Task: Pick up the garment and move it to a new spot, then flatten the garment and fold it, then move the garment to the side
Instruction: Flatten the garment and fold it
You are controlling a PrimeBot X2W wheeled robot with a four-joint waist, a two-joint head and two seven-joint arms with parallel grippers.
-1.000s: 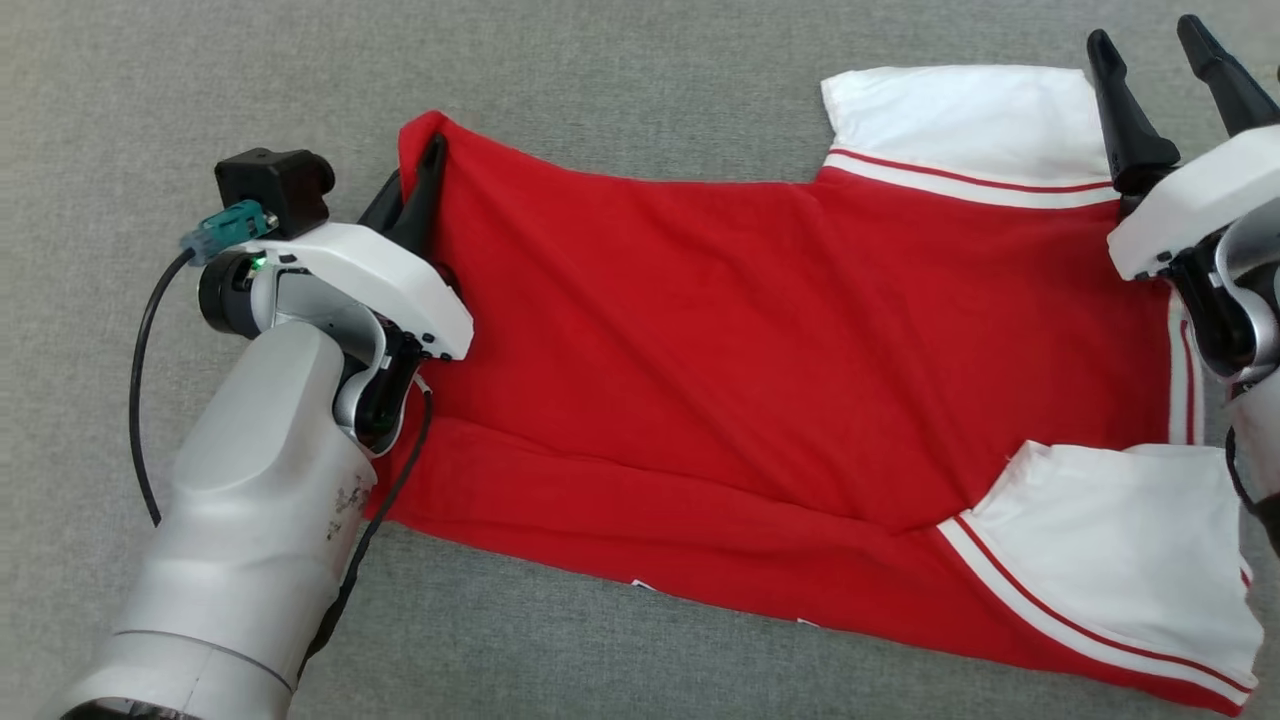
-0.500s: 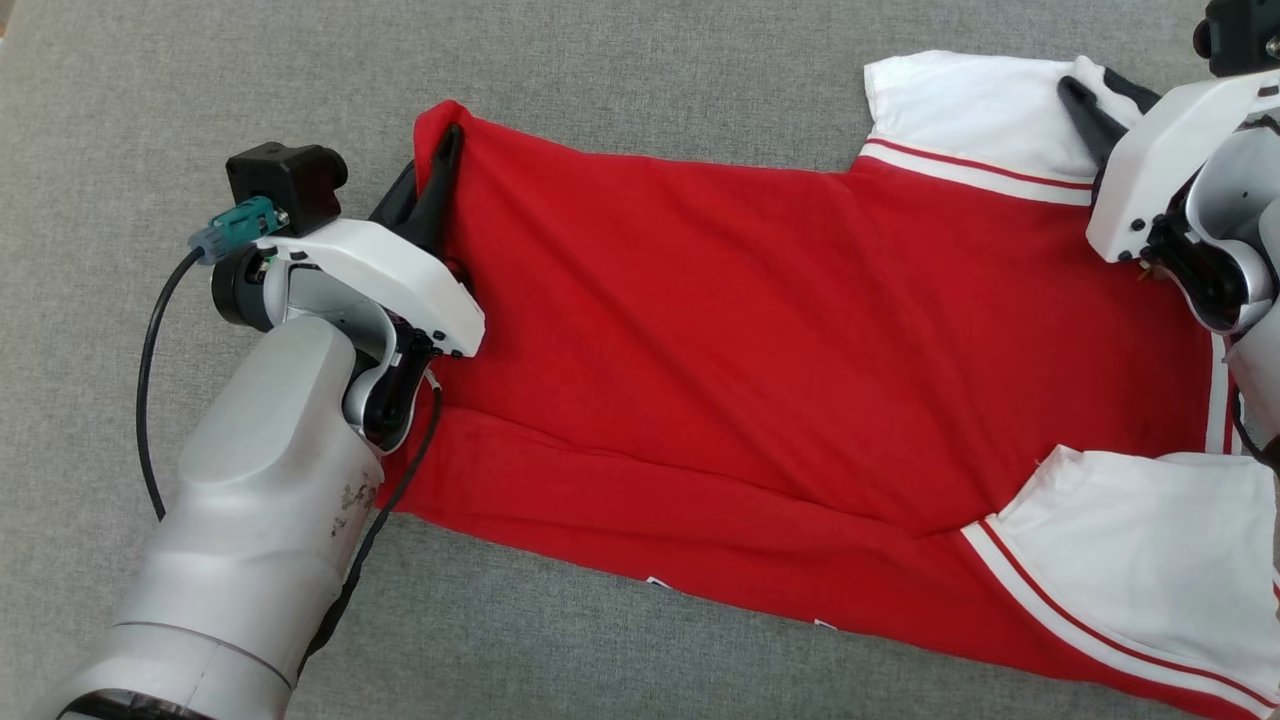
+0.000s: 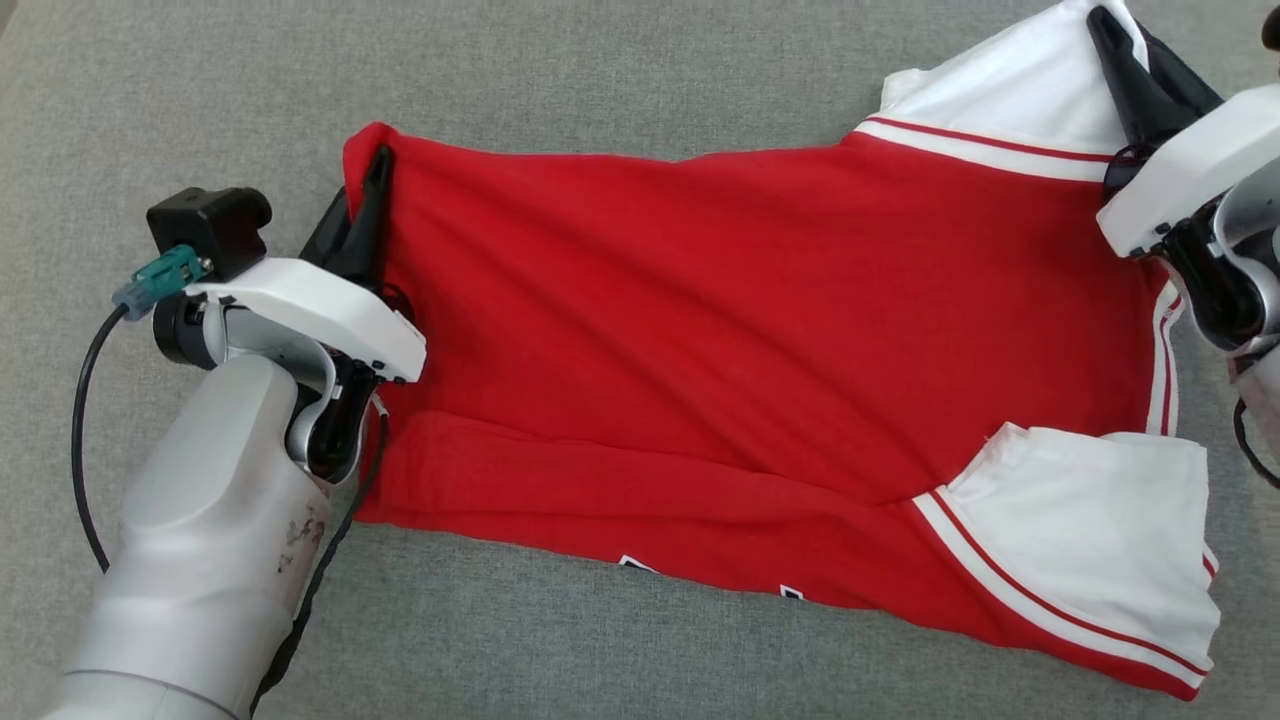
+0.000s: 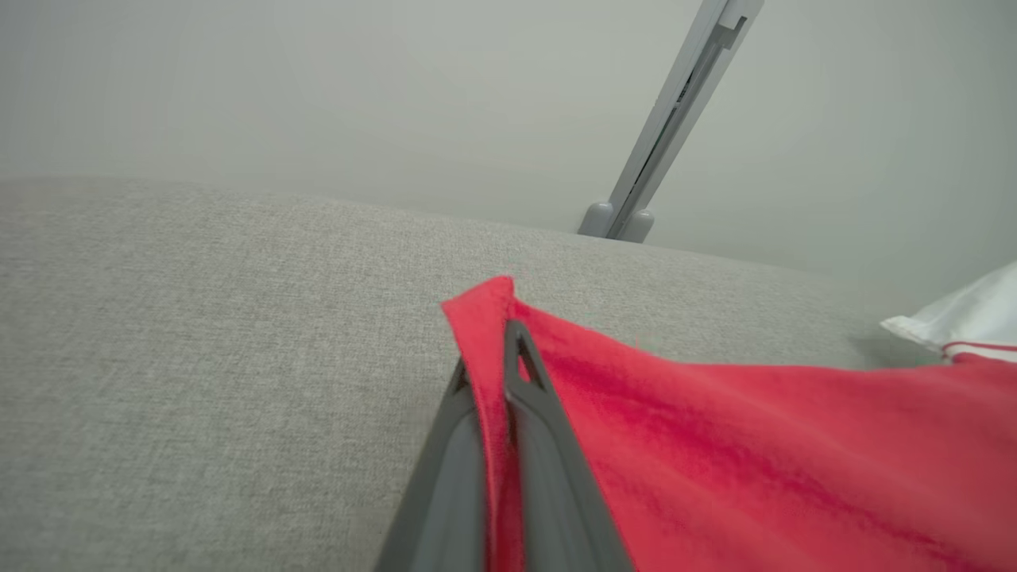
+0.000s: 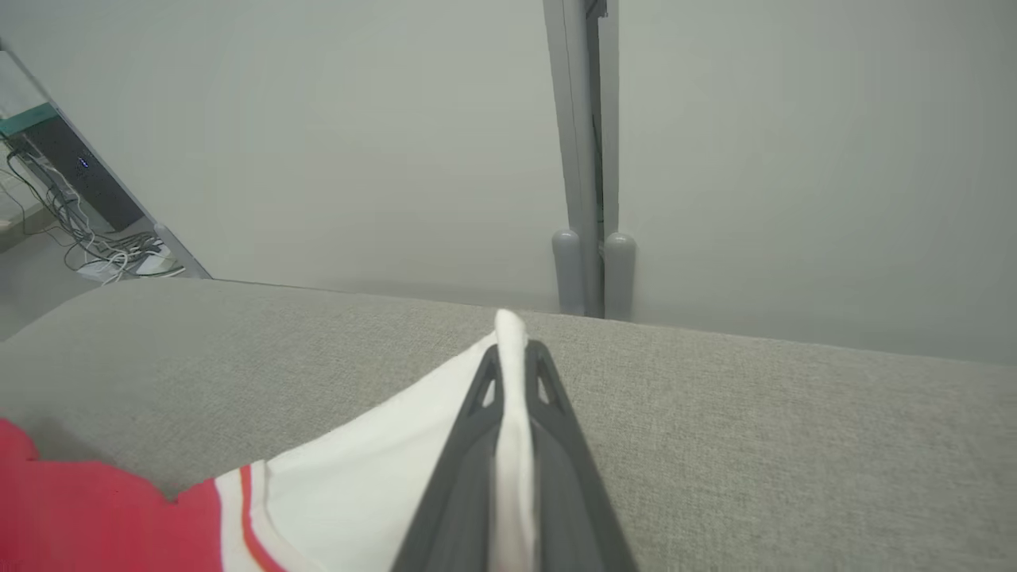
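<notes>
The red-and-white garment (image 3: 760, 330) lies partly folded on the grey padded surface (image 3: 600, 70), its far edge pinched at both ends, hem corner (image 4: 485, 298) in my left gripper (image 3: 365, 190), white sleeve tip (image 5: 508, 326) in my right gripper (image 3: 1125, 40), both clamped on cloth, probably to fold the far side over toward the near side.

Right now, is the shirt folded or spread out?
Partly folded, with the far side still spread out: the shirt lies wide across the grey surface, both white sleeves showing, with a long crease along its near side.
</notes>
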